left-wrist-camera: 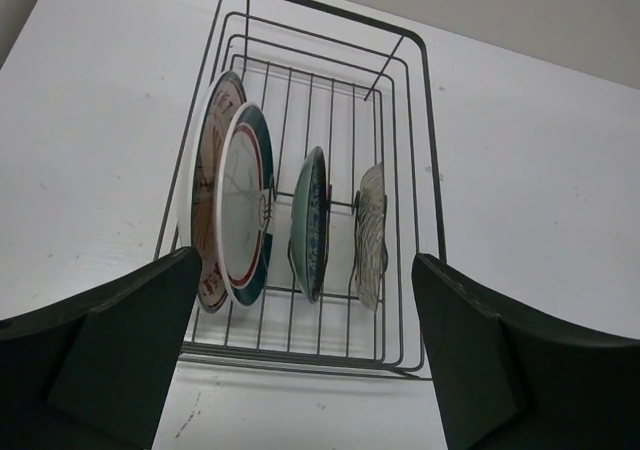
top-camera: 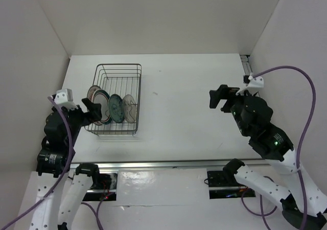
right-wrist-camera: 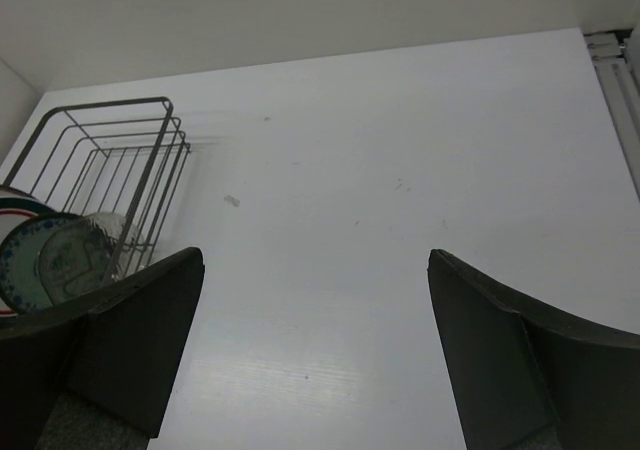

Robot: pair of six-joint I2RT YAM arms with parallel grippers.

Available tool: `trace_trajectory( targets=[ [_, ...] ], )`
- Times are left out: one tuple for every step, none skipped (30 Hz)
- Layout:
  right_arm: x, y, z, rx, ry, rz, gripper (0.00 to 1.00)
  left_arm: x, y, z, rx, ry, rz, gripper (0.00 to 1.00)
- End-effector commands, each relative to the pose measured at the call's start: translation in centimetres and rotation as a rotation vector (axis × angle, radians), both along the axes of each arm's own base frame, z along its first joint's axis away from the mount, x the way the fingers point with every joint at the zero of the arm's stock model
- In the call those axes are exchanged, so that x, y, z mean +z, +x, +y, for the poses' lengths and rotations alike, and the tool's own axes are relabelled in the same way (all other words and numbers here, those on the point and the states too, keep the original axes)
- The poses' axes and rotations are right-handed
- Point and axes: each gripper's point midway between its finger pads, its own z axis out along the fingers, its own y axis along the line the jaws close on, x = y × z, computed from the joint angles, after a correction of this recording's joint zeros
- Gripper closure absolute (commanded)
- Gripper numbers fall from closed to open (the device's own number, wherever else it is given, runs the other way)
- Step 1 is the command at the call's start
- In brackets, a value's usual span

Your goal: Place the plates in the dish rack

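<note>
The dish rack is a dark wire basket at the left of the table. Several plates stand upright in its near end, side by side: an orange sunburst plate, a white plate with a dark rim, a teal patterned plate and a translucent grey plate. My left gripper is open just outside the rack's near left corner, holding nothing. My right gripper hangs open and empty over the bare table well to the right of the rack.
White walls close in the table at the back and both sides. A metal rail runs along the near edge by the arm bases. A purple cable loops off the right arm.
</note>
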Motion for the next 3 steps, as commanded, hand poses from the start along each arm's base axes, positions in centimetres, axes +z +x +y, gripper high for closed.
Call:
trace_trajectory(
  targets=[
    [0.47, -0.33, -1.70, -0.076, -0.044, 0.003, 0.00, 0.92, 0.17, 0.02, 0.012, -0.010, -0.033, 0.00],
    [0.27, -0.39, -1.74, -0.075, -0.050, 0.010, 0.00, 0.92, 0.18, 0.02, 0.012, -0.010, -0.033, 0.00],
    [0.11, -0.25, -1.56, -0.080, -0.049, 0.016, 0.00, 0.70, 0.37, 0.01, 0.012, -0.009, -0.022, 0.00]
  ],
)
